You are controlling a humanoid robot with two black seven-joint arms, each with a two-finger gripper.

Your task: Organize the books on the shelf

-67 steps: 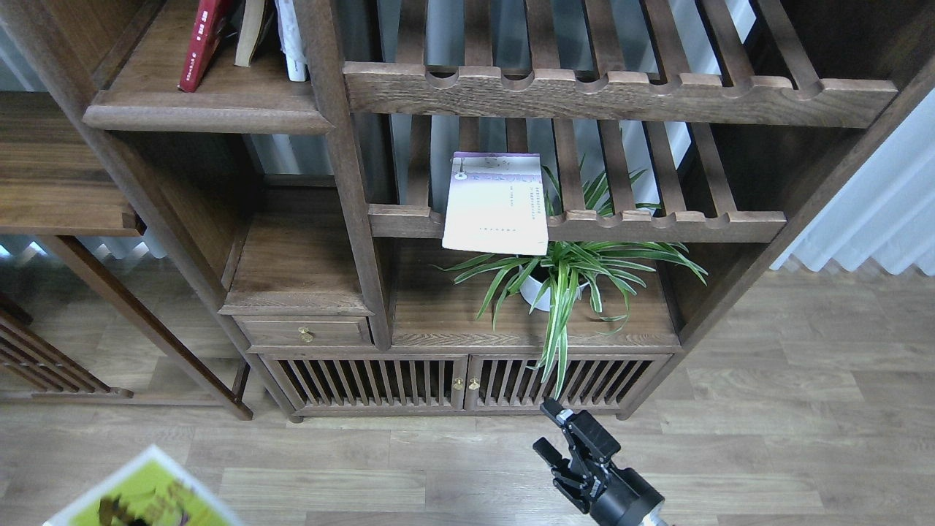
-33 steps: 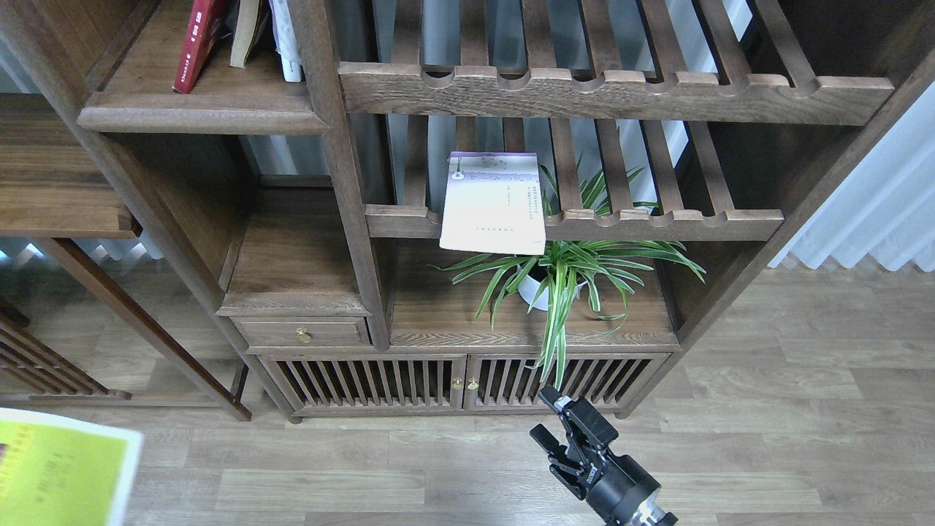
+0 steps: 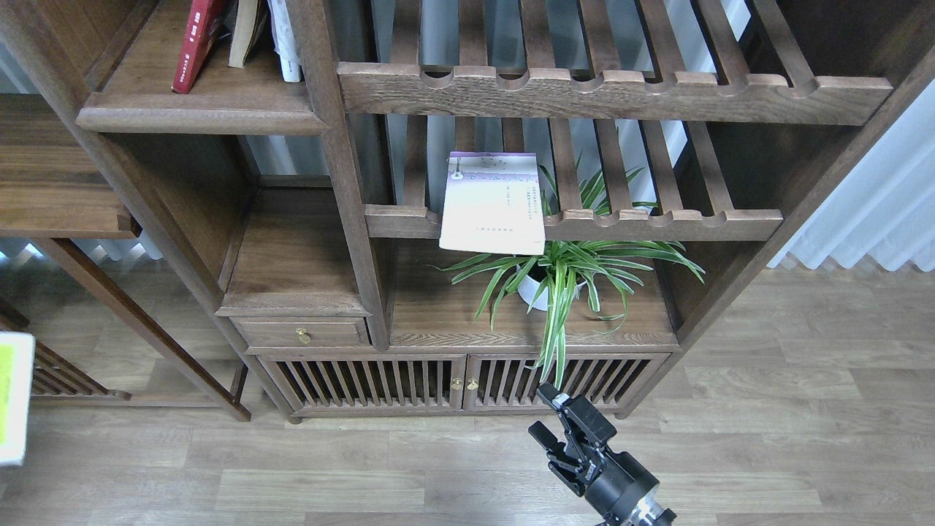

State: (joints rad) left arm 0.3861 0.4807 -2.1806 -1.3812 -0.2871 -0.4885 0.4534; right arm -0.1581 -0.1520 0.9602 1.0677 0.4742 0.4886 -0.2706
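A pale lilac-white book [image 3: 493, 201] lies flat on the lower slatted rack, its front edge overhanging the notched rail. A dark red book [image 3: 191, 44] leans upright on the solid dark brown shelf [image 3: 197, 117] at the top left, next to two more upright books [image 3: 285, 44]. A sliver of the yellow-green book with a white border [image 3: 11, 398] shows at the left edge, off the floor; whatever holds it is out of view. My left gripper is not in view. My right gripper [image 3: 544, 415] is open and empty, low in front of the cabinet doors.
A potted spider plant [image 3: 562, 277] stands on the cabinet top under the lilac book. Two slatted racks [image 3: 613, 91] fill the right bay. A small drawer [image 3: 303, 332] and slatted doors [image 3: 409, 380] sit below. A side table [image 3: 58, 212] stands at left.
The yellow-green book has moved up and left, from the bottom left corner to the left edge, and is now mostly out of view. My right gripper has barely moved.
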